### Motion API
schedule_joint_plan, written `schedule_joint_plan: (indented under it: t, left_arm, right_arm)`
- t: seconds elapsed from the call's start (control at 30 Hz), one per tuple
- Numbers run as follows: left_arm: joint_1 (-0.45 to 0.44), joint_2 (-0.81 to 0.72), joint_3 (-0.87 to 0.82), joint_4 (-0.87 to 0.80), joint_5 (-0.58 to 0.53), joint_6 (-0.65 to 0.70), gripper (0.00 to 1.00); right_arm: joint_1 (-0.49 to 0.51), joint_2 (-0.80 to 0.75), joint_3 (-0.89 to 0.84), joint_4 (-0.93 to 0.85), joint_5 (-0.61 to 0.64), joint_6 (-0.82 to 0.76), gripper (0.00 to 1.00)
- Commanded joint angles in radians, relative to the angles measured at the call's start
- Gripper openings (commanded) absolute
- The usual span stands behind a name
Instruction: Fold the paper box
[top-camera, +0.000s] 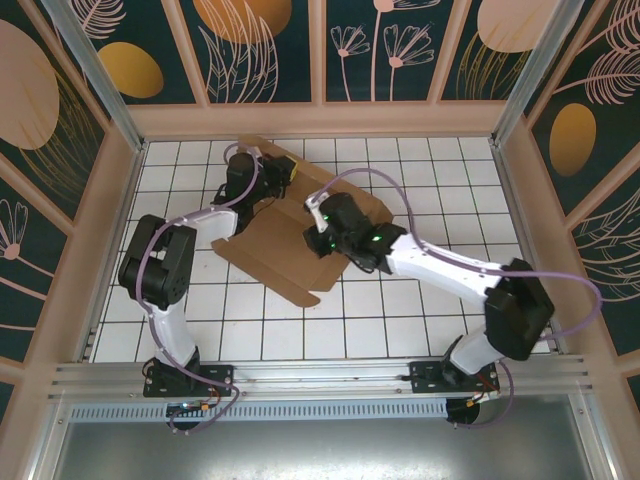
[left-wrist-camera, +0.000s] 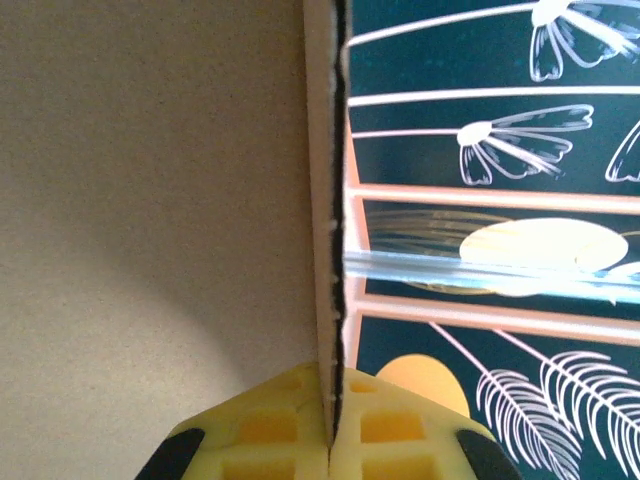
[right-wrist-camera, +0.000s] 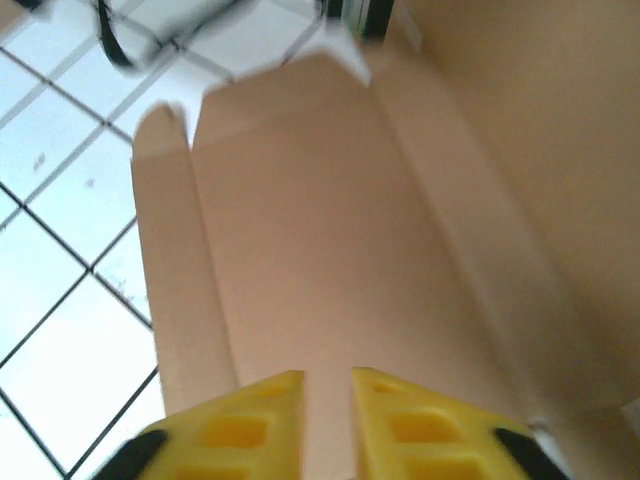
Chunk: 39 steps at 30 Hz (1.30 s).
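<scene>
The paper box (top-camera: 275, 250) is a brown die-cut cardboard sheet lying mostly flat on the white tiled table, with its far part raised. My left gripper (top-camera: 278, 176) is at that raised far edge. In the left wrist view the yellow jaws (left-wrist-camera: 335, 378) are shut on the cardboard's thin edge, and the brown panel (left-wrist-camera: 150, 200) stands upright to their left. My right gripper (top-camera: 322, 238) hovers over the sheet's middle. In the right wrist view its yellow fingers (right-wrist-camera: 328, 380) stand a narrow gap apart above a creased panel (right-wrist-camera: 320, 230), holding nothing.
Patterned dark walls (top-camera: 270, 50) with wooden frames enclose the table on three sides. A metal rail (top-camera: 320, 375) runs along the near edge by the arm bases. Bare white tiles (top-camera: 400, 320) lie in front of and to the right of the sheet.
</scene>
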Motion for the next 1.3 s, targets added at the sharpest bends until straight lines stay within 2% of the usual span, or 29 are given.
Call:
schedule_joint_plan:
  t: [0.0, 0.03, 0.17, 0.3, 0.43, 0.53, 0.63, 0.8, 0.87, 0.93, 1.03, 1.27]
  left_arm:
    - [0.002, -0.064, -0.052, 0.068, -0.128, -0.012, 0.00]
    - [0.002, -0.073, -0.068, 0.082, -0.144, -0.013, 0.00]
    - [0.002, -0.111, -0.125, 0.137, -0.187, -0.012, 0.00]
    - [0.002, -0.148, -0.157, 0.077, -0.222, 0.058, 0.00]
    - [0.003, -0.201, -0.183, 0.002, -0.252, 0.153, 0.00]
    - [0.003, -0.233, -0.224, -0.003, -0.276, 0.173, 0.00]
    - [0.002, -0.238, -0.231, -0.028, -0.259, 0.187, 0.00]
    - [0.002, -0.209, -0.267, 0.023, -0.215, 0.095, 0.00]
    - [0.002, -0.201, -0.265, 0.000, -0.217, 0.070, 0.00]
    - [0.002, -0.190, -0.235, -0.072, -0.219, 0.063, 0.00]
    - [0.002, -0.183, -0.189, -0.169, -0.247, 0.076, 0.00]
    - [0.000, -0.180, -0.189, -0.218, -0.325, 0.065, 0.00]
  right_arm:
    - [0.054, 0.111, 0.047, -0.068, 0.001, 0.090, 0.05]
    - [0.065, 0.151, 0.065, -0.074, 0.016, 0.105, 0.01]
    - [0.099, 0.312, 0.165, -0.125, 0.052, 0.129, 0.00]
    - [0.110, 0.459, 0.273, -0.199, 0.038, 0.136, 0.00]
    - [0.102, 0.544, 0.344, -0.287, 0.062, 0.135, 0.00]
    - [0.093, 0.576, 0.356, -0.336, 0.105, 0.105, 0.00]
    - [0.078, 0.584, 0.322, -0.344, 0.127, 0.076, 0.00]
    - [0.032, 0.564, 0.250, -0.323, 0.129, 0.036, 0.00]
    - [0.015, 0.546, 0.224, -0.309, 0.127, 0.016, 0.00]
    - [0.002, 0.509, 0.184, -0.277, 0.073, -0.037, 0.00]
    - [-0.022, 0.462, 0.130, -0.257, 0.039, -0.102, 0.00]
    - [-0.100, 0.417, 0.092, -0.242, -0.022, -0.188, 0.00]
